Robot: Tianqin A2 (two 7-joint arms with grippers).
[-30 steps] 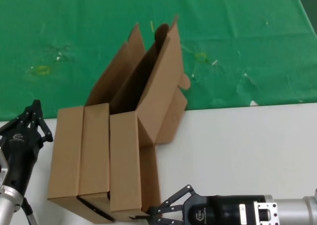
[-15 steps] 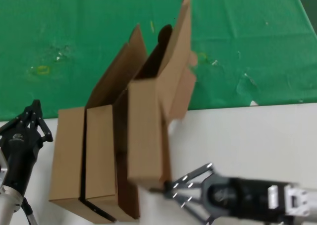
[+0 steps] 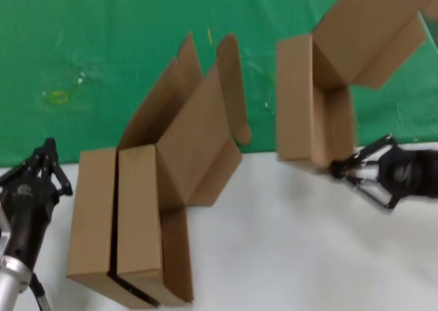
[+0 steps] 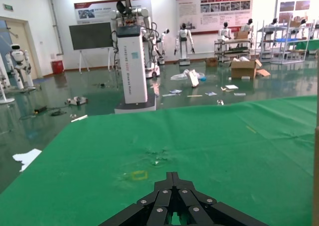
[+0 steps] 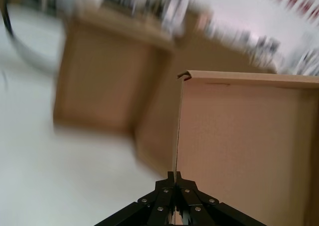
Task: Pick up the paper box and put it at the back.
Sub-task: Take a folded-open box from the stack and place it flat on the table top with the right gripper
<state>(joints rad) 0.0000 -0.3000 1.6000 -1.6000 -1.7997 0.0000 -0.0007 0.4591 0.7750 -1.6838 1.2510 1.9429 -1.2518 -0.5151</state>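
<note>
Paper box (image 3: 311, 105) right of two boxes (image 3: 130, 222); over green cloth (image 3: 102, 44)

Black linkage jaws, silver screws, grey arm tube

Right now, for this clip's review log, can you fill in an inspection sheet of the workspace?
Surface: plain white tabletop in front, stained green cloth surface behind.
Job's things: shallow brown corrugated-cardboard mailer box, lid open, gripped by one wall, over the cloth's front edge.
Clutter: two more open cardboard mailer boxes side by side on the white tabletop, lids reaching over the cloth.
Grippers: right gripper jaws shut on the box wall; left gripper idle beside the two boxes.
Cables: thin black cable at the left arm.
Surroundings: hall with humanoid robots and wall posters.
</note>
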